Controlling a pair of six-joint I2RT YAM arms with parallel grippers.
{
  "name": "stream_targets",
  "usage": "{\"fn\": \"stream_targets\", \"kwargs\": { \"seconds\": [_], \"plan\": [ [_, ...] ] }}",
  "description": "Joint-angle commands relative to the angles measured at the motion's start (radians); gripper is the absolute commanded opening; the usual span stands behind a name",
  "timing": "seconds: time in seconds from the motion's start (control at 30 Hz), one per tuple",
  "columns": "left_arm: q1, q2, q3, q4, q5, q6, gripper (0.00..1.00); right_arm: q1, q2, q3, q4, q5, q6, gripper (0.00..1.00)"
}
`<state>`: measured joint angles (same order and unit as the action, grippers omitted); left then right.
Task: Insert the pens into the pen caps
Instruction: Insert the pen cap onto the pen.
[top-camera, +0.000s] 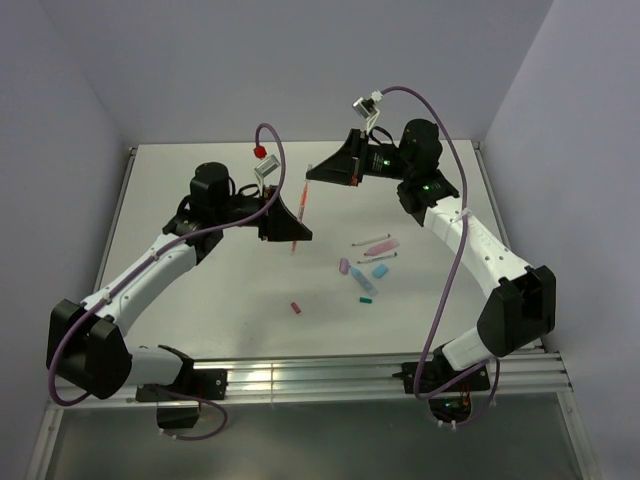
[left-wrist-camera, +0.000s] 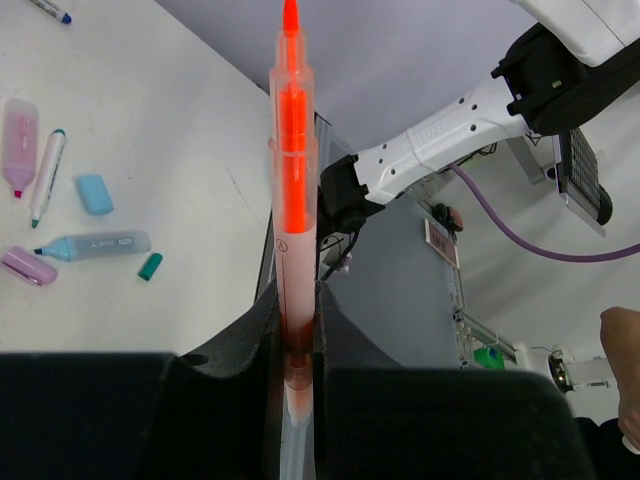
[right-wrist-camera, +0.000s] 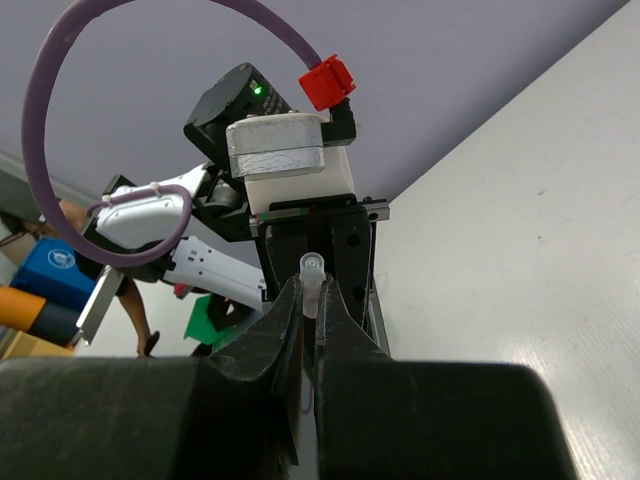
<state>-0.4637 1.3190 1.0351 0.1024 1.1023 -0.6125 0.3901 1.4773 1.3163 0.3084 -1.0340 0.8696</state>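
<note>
Two arms, a pen and a cap held up over the table (top-camera: 230, 300).
Nearest, a red cap (top-camera: 296, 307) lies on the near side of the left gripper (left-wrist-camera: 297, 310), whose fingers clamp an orange pen (left-wrist-camera: 293, 200) upright; beyond its tip the right gripper (right-wrist-camera: 310, 300) pinches a pale cap (right-wrist-camera: 313, 268).

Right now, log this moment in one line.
left gripper: shut on orange pen; right gripper: shut on clear cap; pen not yet capped
</note>
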Motion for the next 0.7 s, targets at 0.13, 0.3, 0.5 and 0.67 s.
{"fn": "stream_targets", "kwargs": {
  "seconds": [0.13,0.3,0.5,0.67],
  "plan": [
    [0.004,-0.037,-0.004,0.048,0.014,-0.006,0.00,-0.010,-0.014,0.046,0.014,0.002,-0.009,0.00],
    [0.004,-0.032,-0.001,0.043,0.016,-0.003,0.00,-0.010,-0.017,0.034,0.012,0.003,-0.014,0.00],
    [0.005,-0.027,0.006,0.046,0.016,-0.007,0.00,-0.007,-0.022,0.017,0.009,-0.001,-0.021,0.00],
    [0.005,-0.026,0.000,0.057,0.019,-0.023,0.00,-0.002,-0.020,-0.002,0.003,0.006,-0.035,0.00]
  ]
}}
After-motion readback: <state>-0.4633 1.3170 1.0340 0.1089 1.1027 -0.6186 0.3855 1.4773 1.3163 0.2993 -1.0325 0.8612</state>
